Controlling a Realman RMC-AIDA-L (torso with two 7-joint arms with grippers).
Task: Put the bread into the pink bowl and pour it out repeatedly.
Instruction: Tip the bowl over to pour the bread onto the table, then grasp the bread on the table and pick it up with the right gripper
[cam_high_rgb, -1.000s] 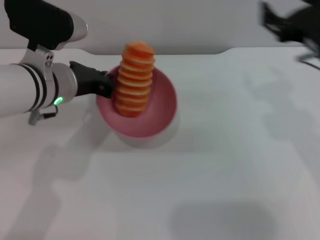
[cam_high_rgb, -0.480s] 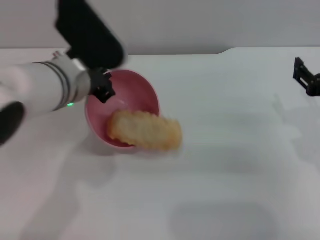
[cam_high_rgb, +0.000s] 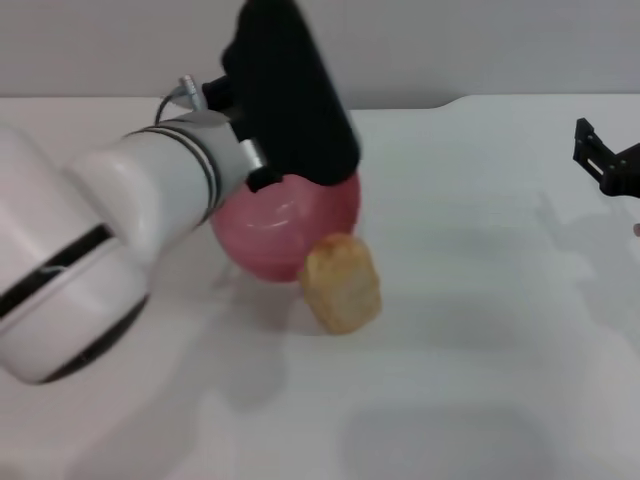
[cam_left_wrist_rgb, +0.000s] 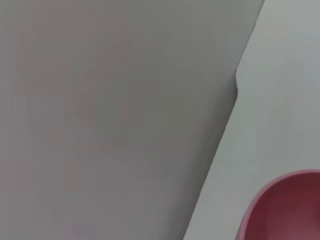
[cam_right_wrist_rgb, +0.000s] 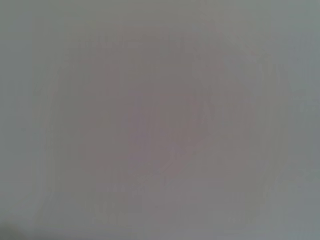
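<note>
The pink bowl (cam_high_rgb: 290, 225) is tipped over so that its glossy inside faces me, and its opening is turned towards me. My left gripper (cam_high_rgb: 262, 178) holds it at the rim, under the black wrist housing that covers the fingers. The bread (cam_high_rgb: 342, 282) is dropping out over the bowl's front right rim, above the white table (cam_high_rgb: 470, 330), pale yellow-tan side up. A piece of the bowl (cam_left_wrist_rgb: 287, 207) also shows in the left wrist view. My right gripper (cam_high_rgb: 605, 165) hangs at the far right edge, well away from both.
My left forearm (cam_high_rgb: 110, 240) fills the left half of the head view and hides the table beneath it. A grey wall (cam_high_rgb: 450, 45) runs along the table's back edge. The right wrist view is plain grey.
My left arm has rolled the bowl further over, tipped on its side with its opening still towards me. The bread is dropping out of the bowl towards the table in front of it.
</note>
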